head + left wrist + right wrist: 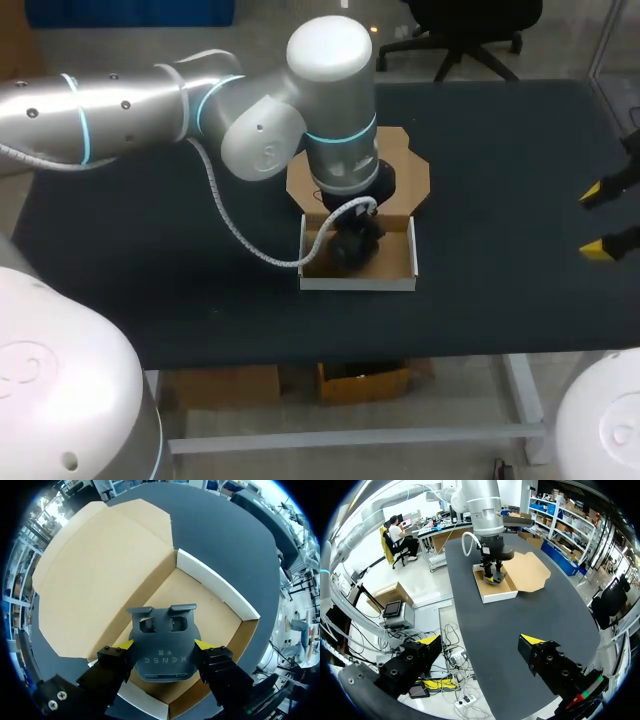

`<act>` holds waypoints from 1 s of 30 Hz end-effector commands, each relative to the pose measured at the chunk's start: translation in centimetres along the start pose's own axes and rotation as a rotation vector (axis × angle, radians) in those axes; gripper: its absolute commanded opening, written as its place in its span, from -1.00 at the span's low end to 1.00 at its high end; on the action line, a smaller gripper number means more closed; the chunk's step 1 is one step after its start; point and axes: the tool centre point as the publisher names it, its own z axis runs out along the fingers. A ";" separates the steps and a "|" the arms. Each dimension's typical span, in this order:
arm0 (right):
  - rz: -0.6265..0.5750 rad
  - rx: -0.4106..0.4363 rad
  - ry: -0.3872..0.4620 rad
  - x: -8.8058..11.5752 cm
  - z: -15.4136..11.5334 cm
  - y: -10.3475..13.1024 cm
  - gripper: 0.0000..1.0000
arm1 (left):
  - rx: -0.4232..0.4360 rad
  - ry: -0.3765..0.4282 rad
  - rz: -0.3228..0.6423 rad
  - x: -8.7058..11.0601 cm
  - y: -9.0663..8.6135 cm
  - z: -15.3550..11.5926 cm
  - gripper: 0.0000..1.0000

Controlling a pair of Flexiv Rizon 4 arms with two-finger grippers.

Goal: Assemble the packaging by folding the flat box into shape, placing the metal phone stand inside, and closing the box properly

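left wrist view: found the left tool [163, 644] clamped on the metal phone stand [162, 655], one yellow-tipped finger on each side edge of the dark plate. found the stand hanging within the outline of the open box [220, 594], with the brown floor straight ahead of the fingers. judged only a short way down as left for the placing. saw the stand's long axis pointing away from the wrist, with its hooked end toward the corner between the white wall and the lid flap [95, 580]. could not tell contact of that hooked end with the floor. found the flap lying flat and open on the counter [230, 535], joined to the box and out of the path downward. head view: found the right tool [603, 220] well apart at the counter's right edge, spread wide and empty. judged the left arm as the only near one for the release.
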 end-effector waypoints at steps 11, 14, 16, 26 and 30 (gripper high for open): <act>-0.001 -0.003 0.001 0.0 0.0 0.0 1.00 | -0.008 0.005 -0.009 0.4 -0.3 0.7 1.00; -0.001 -0.003 0.001 0.0 0.0 0.0 1.00 | -0.006 0.008 -0.011 0.4 -0.2 0.4 1.00; -0.001 -0.003 0.001 0.0 0.0 0.0 1.00 | -0.001 0.008 -0.014 0.4 -0.2 0.2 1.00; -0.001 -0.003 0.001 0.0 0.0 0.0 1.00 | -0.005 -0.037 -0.047 1.1 0.1 -1.8 1.00; -0.001 -0.003 0.001 0.0 0.0 0.0 1.00 | -0.031 -0.050 -0.098 1.4 0.2 -2.4 1.00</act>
